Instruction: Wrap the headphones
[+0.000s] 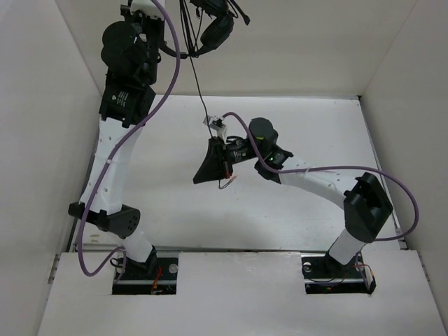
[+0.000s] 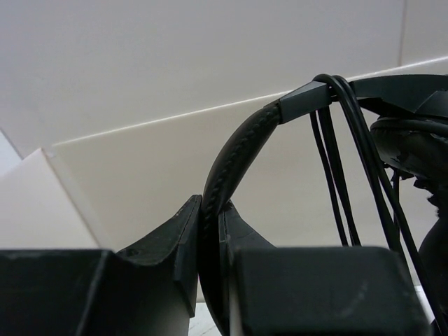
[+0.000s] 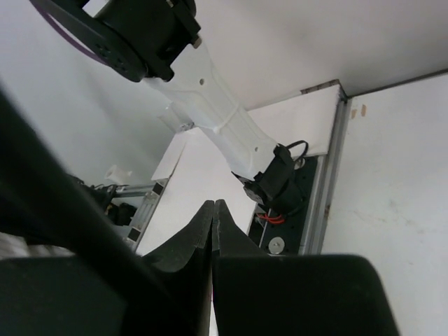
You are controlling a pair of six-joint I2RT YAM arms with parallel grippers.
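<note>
**Headphones [image 1: 213, 29] hang high at the far wall, cable trailing down**

Nearest, above the white table [image 1: 301, 217], the right gripper [image 3: 212, 213] has its fingers pressed flat together. The thin cable [image 1: 198, 80] drops to just beside it. Whether the cable is actually pinched there I cannot tell. If it is, that would give the slack a fixed end for winding.

Farther back and higher, the left gripper [image 2: 210, 210] is clamped narrowly on the padded headband [image 2: 241, 147]. This lifts the set clear, so the cable hangs free. Several cable loops [image 2: 336, 140] already drape over the band beside an earcup [image 2: 409, 143], so I judge the wrapping is partly done.

A purple robot cable [image 1: 176, 66] arcs close to the hanging cable and could snag it.
</note>
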